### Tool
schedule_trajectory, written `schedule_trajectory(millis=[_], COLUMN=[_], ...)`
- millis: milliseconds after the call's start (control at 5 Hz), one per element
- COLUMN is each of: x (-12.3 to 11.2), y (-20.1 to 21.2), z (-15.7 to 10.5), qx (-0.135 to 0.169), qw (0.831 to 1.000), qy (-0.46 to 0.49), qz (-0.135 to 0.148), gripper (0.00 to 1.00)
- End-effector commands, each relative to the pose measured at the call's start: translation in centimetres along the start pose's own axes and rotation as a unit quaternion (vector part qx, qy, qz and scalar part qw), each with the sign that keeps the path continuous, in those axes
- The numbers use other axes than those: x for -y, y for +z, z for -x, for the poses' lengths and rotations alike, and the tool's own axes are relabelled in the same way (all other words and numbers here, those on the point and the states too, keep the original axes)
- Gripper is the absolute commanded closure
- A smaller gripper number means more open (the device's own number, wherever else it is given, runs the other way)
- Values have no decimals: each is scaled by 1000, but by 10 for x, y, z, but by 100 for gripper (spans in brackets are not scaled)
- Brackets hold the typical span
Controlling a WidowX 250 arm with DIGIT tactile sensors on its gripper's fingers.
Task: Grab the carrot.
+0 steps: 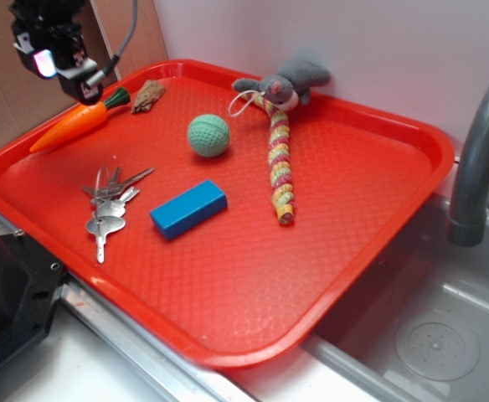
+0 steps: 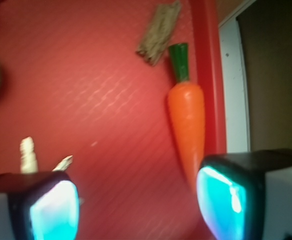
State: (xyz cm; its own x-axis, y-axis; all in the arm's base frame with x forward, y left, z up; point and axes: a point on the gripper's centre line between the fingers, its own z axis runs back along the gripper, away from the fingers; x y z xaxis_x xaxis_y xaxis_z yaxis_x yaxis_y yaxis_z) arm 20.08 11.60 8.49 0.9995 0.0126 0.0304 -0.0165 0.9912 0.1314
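The orange carrot [image 1: 75, 126] with its dark green stem cap lies along the far left rim of the red tray [image 1: 362, 243], tip pointing left. In the wrist view the carrot [image 2: 187, 117] runs down the right side, its tip passing behind the right finger pad [image 2: 221, 200]. My gripper [image 1: 67, 71] hangs in the air near the carrot's tip, open, with bare tray showing between the pads [image 2: 141, 205]. Nothing is held.
A brown scrap [image 1: 148, 95] lies beside the carrot's stem. On the tray are also a green ball [image 1: 208, 135], keys [image 1: 109, 201], a blue block [image 1: 188, 208] and a striped fabric toy with a grey plush head [image 1: 280, 151]. A sink and faucet [image 1: 479, 159] are to the right.
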Motion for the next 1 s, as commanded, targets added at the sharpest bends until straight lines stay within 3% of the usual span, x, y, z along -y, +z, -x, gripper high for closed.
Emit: schedule_trajectory(millis=[0, 200, 800], x=[-42, -40, -30], y=[-21, -40, -62], z=[10, 25, 27], qx=[17, 27, 40], qw=[999, 999, 999], qy=[5, -10, -33], qz=[-28, -36, -10], gripper=[0, 0, 0])
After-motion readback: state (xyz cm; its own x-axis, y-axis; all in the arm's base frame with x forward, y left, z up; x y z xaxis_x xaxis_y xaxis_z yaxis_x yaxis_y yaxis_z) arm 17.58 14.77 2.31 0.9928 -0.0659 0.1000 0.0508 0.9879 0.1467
